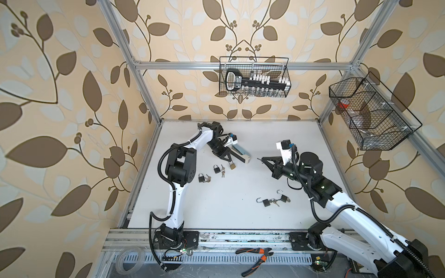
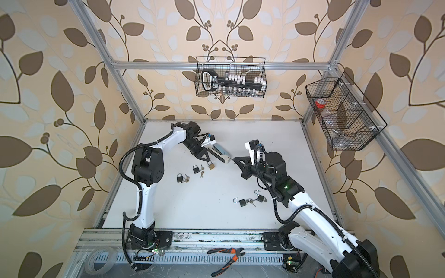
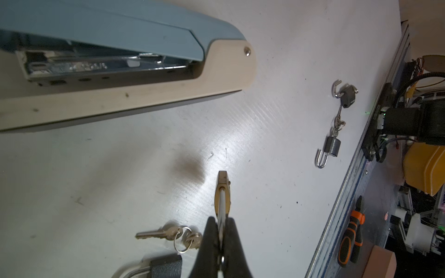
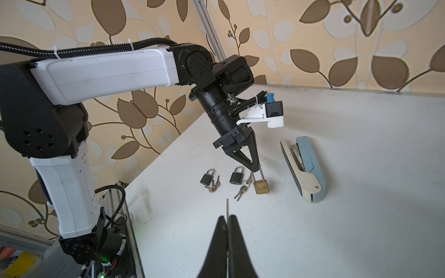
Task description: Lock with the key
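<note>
A brass padlock (image 1: 232,166) (image 2: 211,166) hangs just above the table at the back left in both top views. My left gripper (image 1: 230,160) (image 3: 221,222) is shut on its silver shackle, and the brass body (image 3: 222,190) points away from the fingers. The right wrist view shows the padlock (image 4: 260,186) dangling under that gripper. My right gripper (image 1: 263,159) (image 4: 227,217) is shut on a key (image 4: 227,207), whose thin blade sticks out past the fingertips. The key (image 2: 231,158) points toward the padlock with a gap between them.
Two shut black padlocks (image 1: 216,169) (image 1: 201,177) with key rings lie left of centre. Two open black padlocks (image 1: 266,202) (image 1: 283,197) with keys lie near the right arm. A blue stapler (image 1: 240,154) lies behind the brass padlock. Orange pliers (image 1: 257,255) rest on the front rail.
</note>
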Controlling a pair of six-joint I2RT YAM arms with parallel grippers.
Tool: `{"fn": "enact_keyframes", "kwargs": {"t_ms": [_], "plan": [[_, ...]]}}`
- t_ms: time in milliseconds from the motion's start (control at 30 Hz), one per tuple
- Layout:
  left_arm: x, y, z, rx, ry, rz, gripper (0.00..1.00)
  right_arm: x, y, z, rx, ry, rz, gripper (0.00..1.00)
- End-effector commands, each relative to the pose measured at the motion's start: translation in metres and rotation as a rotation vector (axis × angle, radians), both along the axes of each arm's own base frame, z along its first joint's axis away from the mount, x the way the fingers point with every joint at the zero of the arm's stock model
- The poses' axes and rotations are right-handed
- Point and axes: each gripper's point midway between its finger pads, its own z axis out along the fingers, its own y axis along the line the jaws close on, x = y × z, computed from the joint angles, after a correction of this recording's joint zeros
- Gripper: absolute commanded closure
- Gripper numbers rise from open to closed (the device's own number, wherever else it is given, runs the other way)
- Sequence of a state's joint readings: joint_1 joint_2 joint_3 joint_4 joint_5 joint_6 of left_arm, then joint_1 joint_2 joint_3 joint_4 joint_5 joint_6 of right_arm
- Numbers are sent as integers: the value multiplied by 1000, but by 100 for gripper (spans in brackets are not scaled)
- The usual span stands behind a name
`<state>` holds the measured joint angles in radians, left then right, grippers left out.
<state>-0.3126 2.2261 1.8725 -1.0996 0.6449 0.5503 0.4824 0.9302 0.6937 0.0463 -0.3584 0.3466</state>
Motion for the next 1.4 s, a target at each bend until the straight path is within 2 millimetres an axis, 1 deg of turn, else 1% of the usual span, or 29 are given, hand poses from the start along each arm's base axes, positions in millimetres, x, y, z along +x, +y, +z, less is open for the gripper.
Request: {"fn": "enact_keyframes", "kwargs": {"t_ms": [0, 133, 300, 367, 433, 533, 633, 733, 800, 867, 933, 967, 1033, 1067, 1133, 1167, 1233, 1267, 1300, 1333, 1367], "plan": [[-1, 3, 4, -8, 11, -30, 100, -2, -1, -4, -10, 8, -1, 100], [6, 3, 2, -9, -2, -23, 99, -2, -1, -5, -14, 11, -5, 100], [16, 5, -5, -7, -6, -5, 84, -2, -3, -8, -16, 19, -11, 100], [20, 6, -7, -8, -7, 2, 79, -2, -3, -10, -19, 25, -13, 100], [24, 8, -8, -9, -8, 8, 76, -2, -3, -10, -19, 26, -15, 100], [30, 9, -8, -22, -9, 20, 67, -1, -4, -12, -27, 30, -21, 100], [36, 9, -8, -31, -11, 34, 54, 2, -5, -16, -41, 34, -36, 100], [41, 7, -4, -42, -21, 53, 43, 5, -3, -28, -102, 22, -66, 100], [49, 7, 6, -43, -54, 89, 38, 4, 7, -39, -172, 3, -77, 100], [62, 11, 22, -29, -113, 158, 38, 5, 17, -52, -222, 0, -74, 100], [74, 17, 49, -27, -198, 260, 33, 9, 28, -64, -254, -3, -69, 100], [77, 19, 62, -34, -238, 305, 31, 6, 39, -69, -265, -7, -46, 100], [81, 25, 96, -79, -333, 421, 27, 12, 52, -81, -283, -6, -36, 100], [80, 28, 108, -105, -364, 473, 26, 16, 57, -85, -284, -7, -34, 100], [70, 33, 133, -171, -413, 569, 25, 26, 67, -99, -294, 3, -32, 100], [64, 36, 139, -201, -420, 616, 25, 31, 71, -107, -306, 14, -34, 100], [53, 39, 146, -245, -421, 663, 24, 39, 76, -119, -328, 29, -41, 100], [44, 40, 149, -281, -413, 692, 24, 44, 80, -127, -341, 39, -44, 100], [38, 41, 151, -298, -410, 707, 24, 45, 81, -130, -345, 42, -43, 100], [29, 44, 149, -315, -399, 731, 23, 51, 84, -137, -355, 48, -52, 100], [21, 46, 152, -336, -401, 749, 23, 57, 86, -147, -372, 62, -63, 100]]}}
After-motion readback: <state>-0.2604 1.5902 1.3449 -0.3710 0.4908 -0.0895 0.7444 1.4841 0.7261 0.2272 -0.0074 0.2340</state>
